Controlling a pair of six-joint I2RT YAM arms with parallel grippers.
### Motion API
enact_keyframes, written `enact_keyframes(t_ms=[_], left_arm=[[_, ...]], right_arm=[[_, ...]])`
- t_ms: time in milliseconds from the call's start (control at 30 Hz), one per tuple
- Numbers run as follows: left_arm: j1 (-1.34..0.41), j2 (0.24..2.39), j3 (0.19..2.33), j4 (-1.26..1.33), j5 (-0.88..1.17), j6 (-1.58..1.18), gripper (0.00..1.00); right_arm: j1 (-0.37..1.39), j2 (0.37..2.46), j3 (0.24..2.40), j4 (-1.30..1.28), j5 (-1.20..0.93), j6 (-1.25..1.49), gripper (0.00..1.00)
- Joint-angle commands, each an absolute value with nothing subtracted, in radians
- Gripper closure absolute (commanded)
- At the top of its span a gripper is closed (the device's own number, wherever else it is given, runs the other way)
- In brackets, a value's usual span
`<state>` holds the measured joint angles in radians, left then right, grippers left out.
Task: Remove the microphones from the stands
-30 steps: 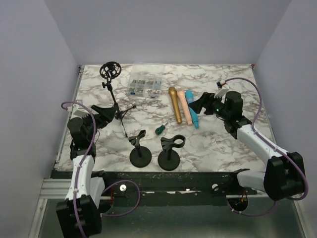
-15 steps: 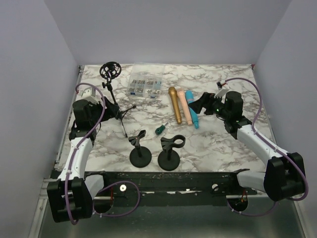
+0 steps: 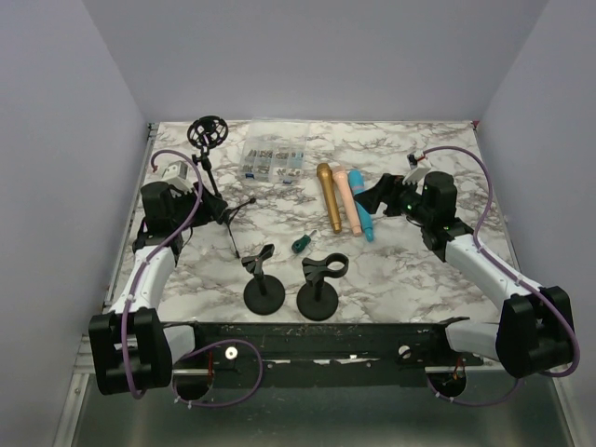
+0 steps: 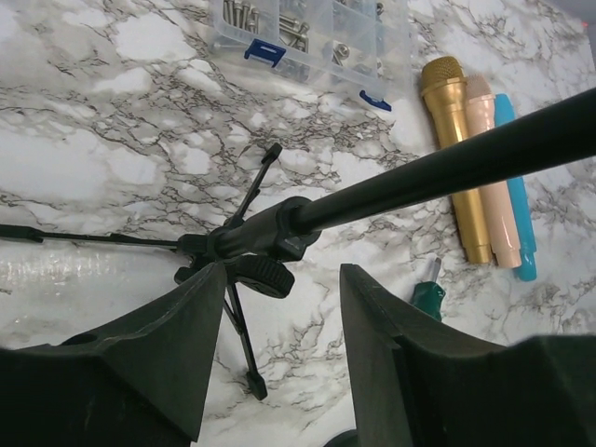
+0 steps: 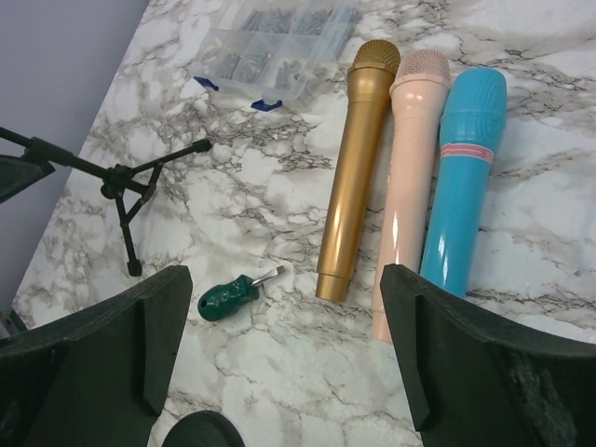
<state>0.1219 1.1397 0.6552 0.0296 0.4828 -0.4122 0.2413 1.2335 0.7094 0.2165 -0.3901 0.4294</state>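
Three microphones lie side by side on the marble table: gold [image 3: 329, 197] [image 5: 354, 177], pink [image 3: 346, 197] [image 5: 405, 177] and blue [image 3: 362, 207] [image 5: 463, 177]. A black tripod stand [image 3: 216, 186] with a round shock mount [image 3: 207, 132] stands at the back left; its pole [image 4: 447, 168] crosses the left wrist view. Two short desk stands [image 3: 264, 279] [image 3: 319, 284] with clips stand at the front, and I see no microphone in any of them. My left gripper [image 3: 198, 196] [image 4: 282, 279] is open beside the tripod's hub. My right gripper [image 3: 372, 197] [image 5: 284, 279] is open and empty, just right of the microphones.
A clear box of screws [image 3: 272, 161] [image 4: 307, 37] [image 5: 270, 56] sits at the back centre. A green-handled screwdriver [image 3: 299, 244] [image 5: 228, 296] [image 4: 428, 298] lies between the microphones and the desk stands. The tripod's legs [image 4: 247, 345] spread over the left part of the table.
My left arm has shifted a little and come down slightly beside the tripod stand. The right arm and the objects have not moved.
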Motion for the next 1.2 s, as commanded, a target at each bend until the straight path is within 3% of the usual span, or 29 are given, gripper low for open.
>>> enact_keyframes(t_ms=[0,233,500,733,1167], left_arm=[[0.12,1.162,0.66,0.073,0.533,-0.416,0.51],[0.158,1.173,0.67,0.089,0.559,-0.458,0.78],[0.215,1.189,0.657,0.1,0.633,-0.525,1.0],[0.26,1.229,0.642,0.147,0.785,-0.701,1.0],[0.309,1.281,0.528,0.282,0.858,-1.097,1.0]], right_arm=[[0.245,1.226,0.693,0.239,-0.401,0.428,0.09],[0.245,1.224,0.692,0.24,-0.4,0.426,0.09],[0.246,1.224,0.692,0.24,-0.399,0.426,0.09],[0.245,1.227,0.692,0.241,-0.4,0.428,0.09],[0.246,1.241,0.692,0.246,-0.404,0.43,0.09]])
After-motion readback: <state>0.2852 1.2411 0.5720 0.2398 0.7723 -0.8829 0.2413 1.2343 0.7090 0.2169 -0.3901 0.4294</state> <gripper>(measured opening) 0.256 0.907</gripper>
